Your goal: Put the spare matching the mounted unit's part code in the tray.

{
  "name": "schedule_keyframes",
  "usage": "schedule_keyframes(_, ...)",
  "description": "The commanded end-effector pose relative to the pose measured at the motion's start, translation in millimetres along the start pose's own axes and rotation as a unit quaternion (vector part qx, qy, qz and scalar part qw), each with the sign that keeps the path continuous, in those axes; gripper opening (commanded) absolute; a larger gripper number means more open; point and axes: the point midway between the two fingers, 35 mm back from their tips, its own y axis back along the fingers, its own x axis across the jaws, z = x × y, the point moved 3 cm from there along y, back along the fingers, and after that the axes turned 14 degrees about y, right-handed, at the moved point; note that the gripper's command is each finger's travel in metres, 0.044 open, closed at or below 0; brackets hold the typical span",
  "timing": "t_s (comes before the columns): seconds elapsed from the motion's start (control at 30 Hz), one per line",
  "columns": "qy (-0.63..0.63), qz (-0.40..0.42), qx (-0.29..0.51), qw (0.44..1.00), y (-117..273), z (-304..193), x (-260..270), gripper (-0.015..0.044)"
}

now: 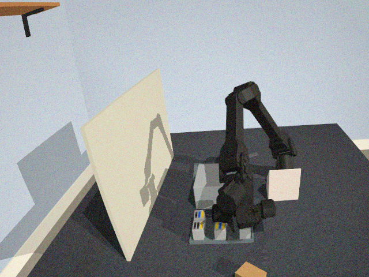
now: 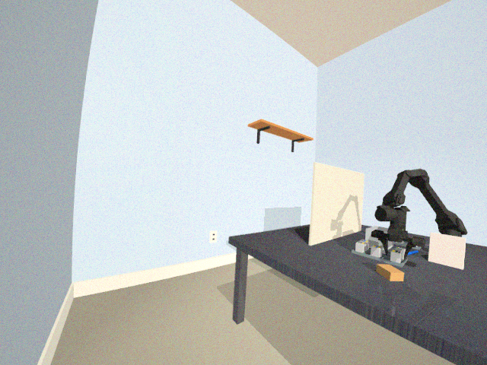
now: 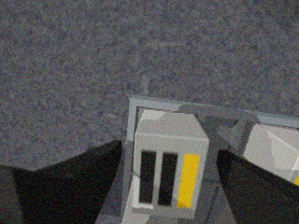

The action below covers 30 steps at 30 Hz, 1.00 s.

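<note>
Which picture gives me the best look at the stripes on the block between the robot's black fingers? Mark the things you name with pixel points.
The wrist view: it shows the pale grey block (image 3: 170, 175) close up, with two black stripes and one yellow between the end effector's (image 3: 170, 151) fingers. The top view mostly hides that block behind the arm; the exterior view shows it small, its stripes unreadable.

Top view: claw (image 1: 245, 228) (image 2: 397, 252) (image 3: 169, 151) hides the code on the spare under it (image 1: 245, 234) (image 2: 396, 255) (image 3: 170, 179); orange block (image 1: 251, 270) (image 2: 389, 272) near it is cut off by the bottom edge. Exterior codes around the claw too small to read; wrist view crops the neighbouring spare (image 3: 268, 145).
</note>
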Motion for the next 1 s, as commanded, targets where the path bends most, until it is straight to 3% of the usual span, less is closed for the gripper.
schedule_keyframes(0.0,0.003,-0.001,0.002,1.0,-6.7,-1.0,0.8,0.03)
schedule_keyframes(0.23,0.003,-0.001,0.002,1.0,-10.7,-1.4,1.3,0.03)
schedule_keyframes(0.4,0.0,0.001,0.001,1.0,-9.4,-1.1,1.5,0.0169)
schedule_keyframes(0.63,0.0,0.001,0.001,1.0,-9.4,-1.1,1.5,0.0122)
schedule_keyframes(0.8,0.0,0.001,0.001,1.0,-9.4,-1.1,1.5,0.0)
schedule_keyframes(0.97,0.0,0.001,0.001,1.0,-9.4,-1.1,1.5,0.0)
